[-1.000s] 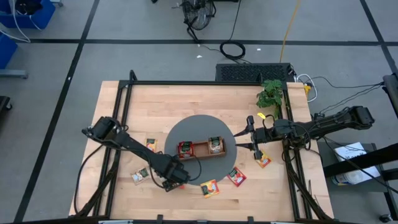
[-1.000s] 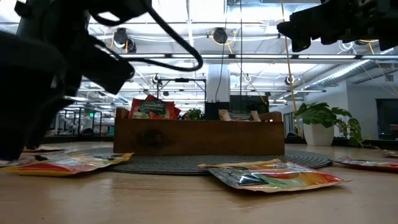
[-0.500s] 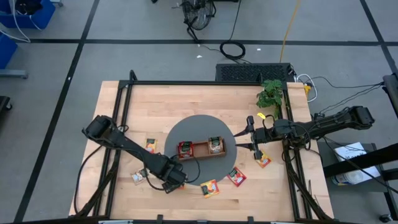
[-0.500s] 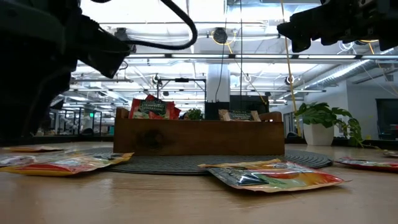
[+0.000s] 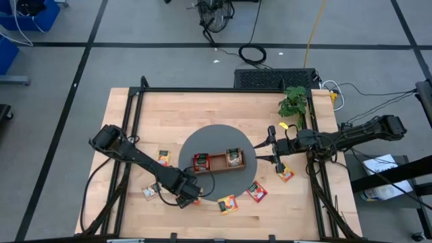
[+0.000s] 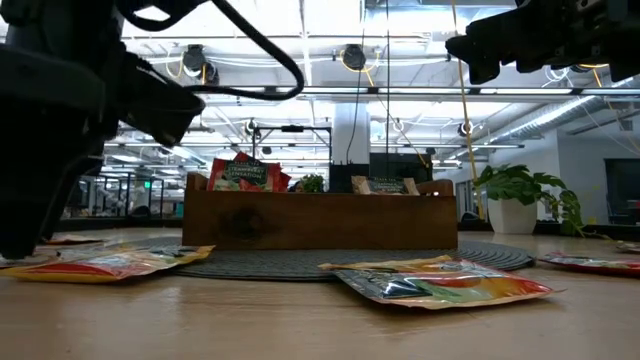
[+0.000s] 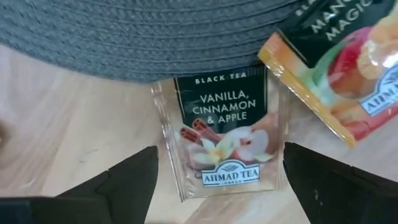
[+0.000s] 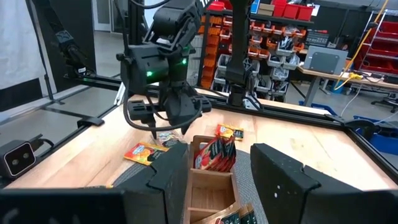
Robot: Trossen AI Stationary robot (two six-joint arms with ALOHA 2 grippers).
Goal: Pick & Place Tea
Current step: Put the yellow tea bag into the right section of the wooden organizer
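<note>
Two arms are over the table, and the wooden tray [image 5: 217, 162] in the middle of the round grey mat [image 5: 217, 138] is the handiest landmark. The left gripper [image 5: 189, 197] sits low at the mat's near-left edge, just in front of the tray's left end. Its fingers [image 7: 124, 180] are spread wide with nothing between them yet, and straight below lies a clear tea packet [image 7: 222, 134] printed "vanilla, cinnamon & apple", flat on the bare wood with its top edge touching the mat. An orange-yellow packet [image 7: 339, 74] lies tilted just beside it, partly on the mat.

The right gripper [image 5: 271, 144] hovers off the tray's right end, level with it and above the mat's edge. Its jaws are apart and empty; from its wrist camera you look along the tray between them.

Red packets [image 5: 201, 161] stand in the tray's left compartment and pale ones [image 5: 233, 157] in the right one; the middle one looks bare. More packets are scattered on the wood: one [image 5: 228, 204] in front of the tray, one [image 5: 257, 192] front-right, one [image 5: 286, 175] further right, and two [image 5: 152, 190] off to the left. A small potted plant [image 5: 293, 102] stands at the table's back right, well clear of the tray.
</note>
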